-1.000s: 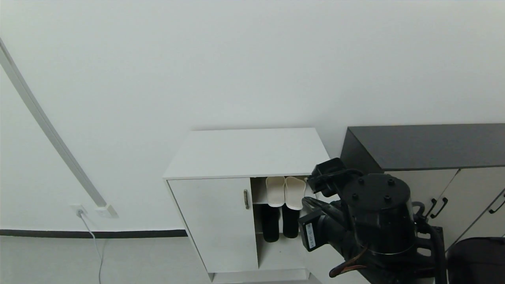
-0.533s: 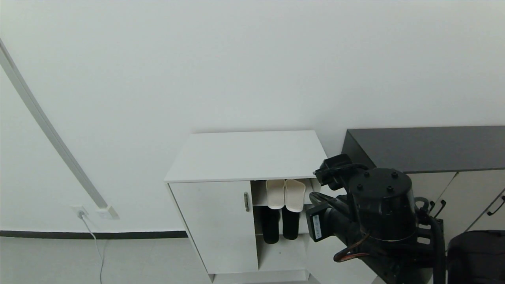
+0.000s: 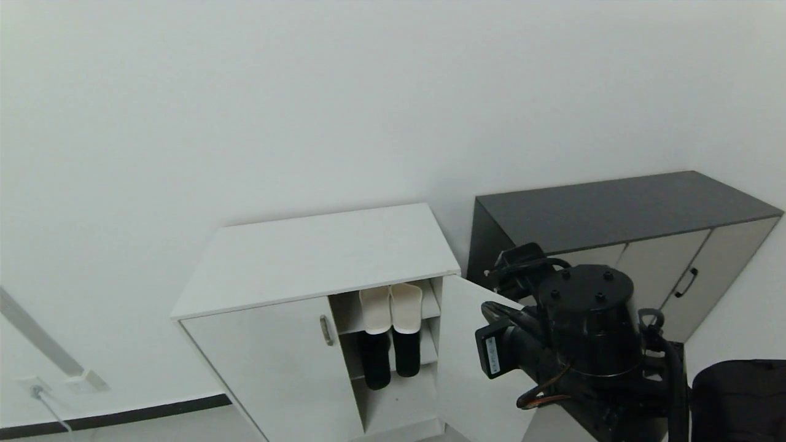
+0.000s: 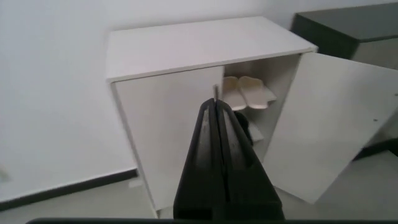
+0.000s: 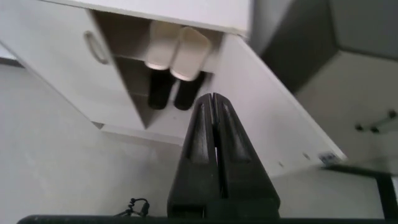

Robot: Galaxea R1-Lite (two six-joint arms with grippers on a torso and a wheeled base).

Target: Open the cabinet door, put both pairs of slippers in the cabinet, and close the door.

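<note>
2 slipper pairs sit inside the cabinet [image 3: 319, 258] in the head view. White pair [image 3: 391, 309] on upper shelf, black pair [image 3: 388, 363] below, so stowing looks done. Right door [image 3: 473, 362] stands swung open, left door [image 3: 276, 368] shut. Dark sideboard [image 3: 614, 209] is just beside, close to the door's swing.

Left wrist view: left gripper [image 4: 215, 107] pinched closed, empty, facing the cabinet front.

Right wrist view: right gripper [image 5: 213, 101] likewise closed, empty, pointing at the open door panel. Placed, I judge, to push it shut.
</note>
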